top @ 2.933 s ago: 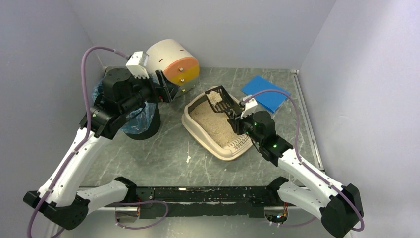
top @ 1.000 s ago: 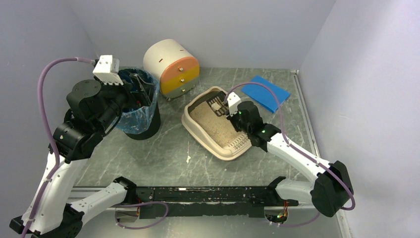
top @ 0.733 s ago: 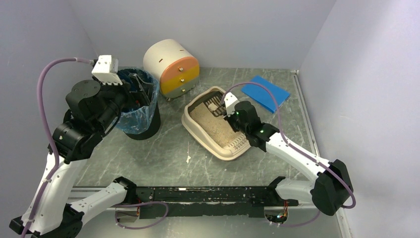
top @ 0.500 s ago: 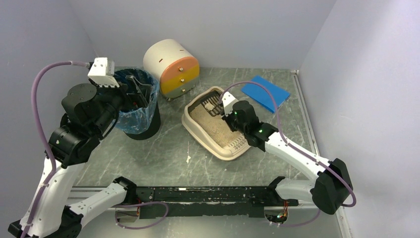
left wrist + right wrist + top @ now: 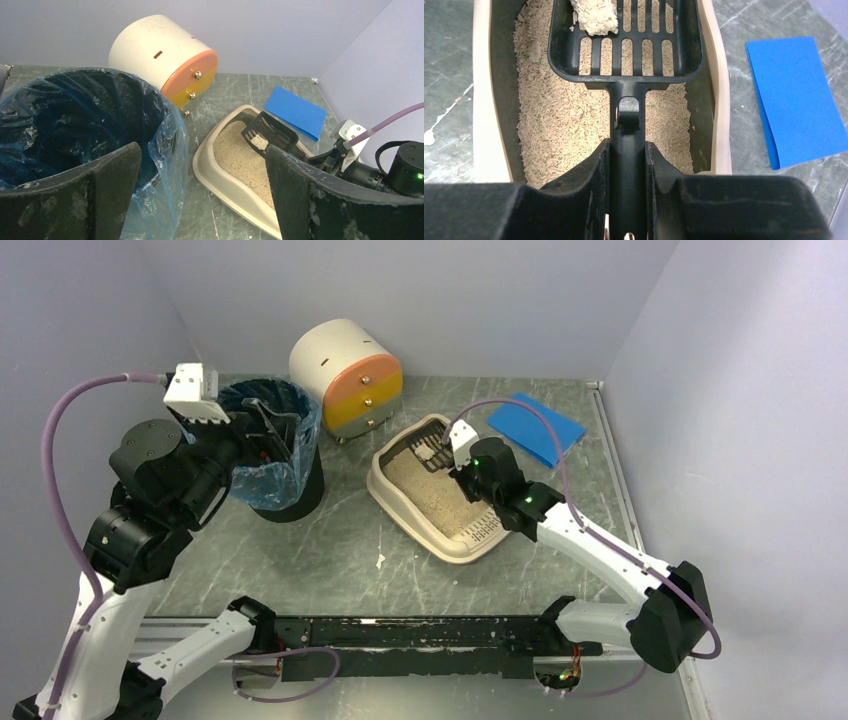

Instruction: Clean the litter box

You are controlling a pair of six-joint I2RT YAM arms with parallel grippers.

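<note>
The beige litter box [image 5: 385, 485] lies mid-table with tan litter; it also shows in the left wrist view [image 5: 210, 167] and the right wrist view [image 5: 481, 100]. My right gripper [image 5: 470, 465] is shut on the handle of a black slotted scoop [image 5: 626, 45], held low over the far end of the box. A pale clump [image 5: 594, 17] lies on the scoop. The scoop also shows in the top view [image 5: 432, 452] and the left wrist view [image 5: 270, 135]. My left gripper [image 5: 268, 430] is open and empty over the rim of the black bin.
A black round bin with a blue liner [image 5: 272, 455] stands left of the box. A white drawer unit with orange and yellow fronts [image 5: 348, 375] stands behind. A blue pad [image 5: 537, 427] lies at the back right. A white scrap [image 5: 380, 561] lies on the table.
My right gripper brought the scoop down from above the box into its far end, with one clump left on it. My left arm swung back left, off the drawer unit to the bin.
</note>
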